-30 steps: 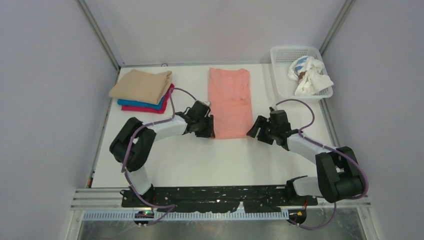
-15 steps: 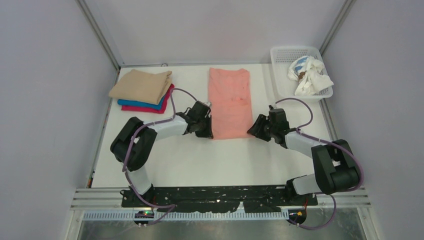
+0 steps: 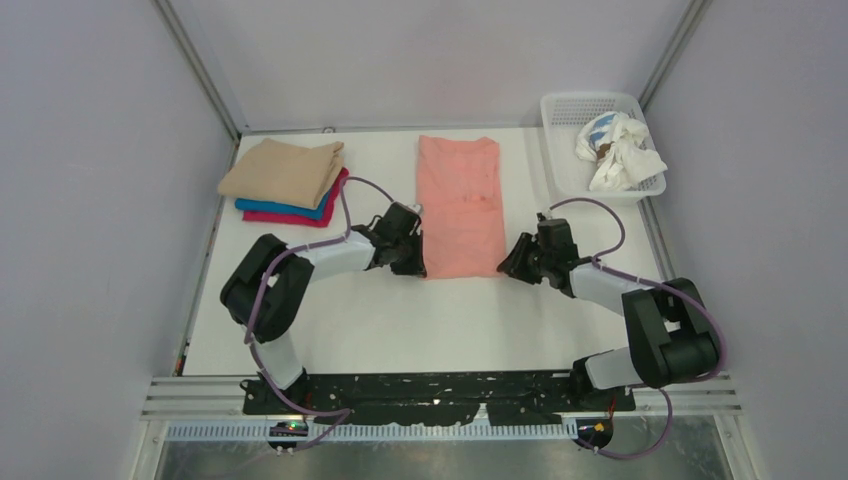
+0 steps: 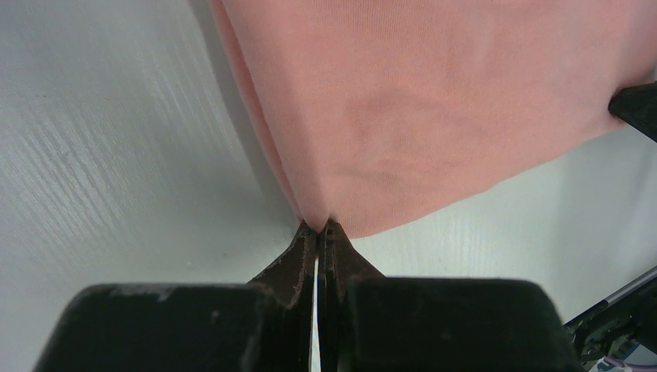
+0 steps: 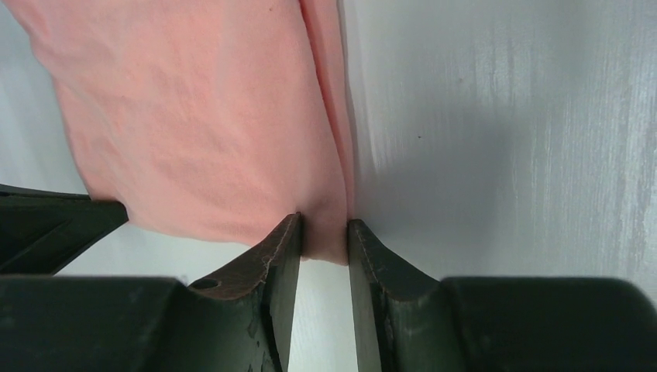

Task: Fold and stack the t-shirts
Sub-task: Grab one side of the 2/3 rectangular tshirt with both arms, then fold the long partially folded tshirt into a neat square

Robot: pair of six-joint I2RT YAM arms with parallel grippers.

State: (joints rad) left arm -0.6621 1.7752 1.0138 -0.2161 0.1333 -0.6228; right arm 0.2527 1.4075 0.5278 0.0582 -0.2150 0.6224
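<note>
Salmon-pink t-shirt point(image 3: 460, 205), long flat folded strip

Both arms reach inward low over the table, the left gripper point(image 4: 318, 232) pinched closed, the right gripper point(image 5: 323, 236) seemingly slightly parted.

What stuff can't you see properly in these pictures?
- Magenta shirt and blue shirt, top view: mostly hidden under the tan shirt.
- White cloth in the basket, top view: bunched up, too small to identify.
- Pink shirt, both wrist views: cut off by the top edge.
</note>
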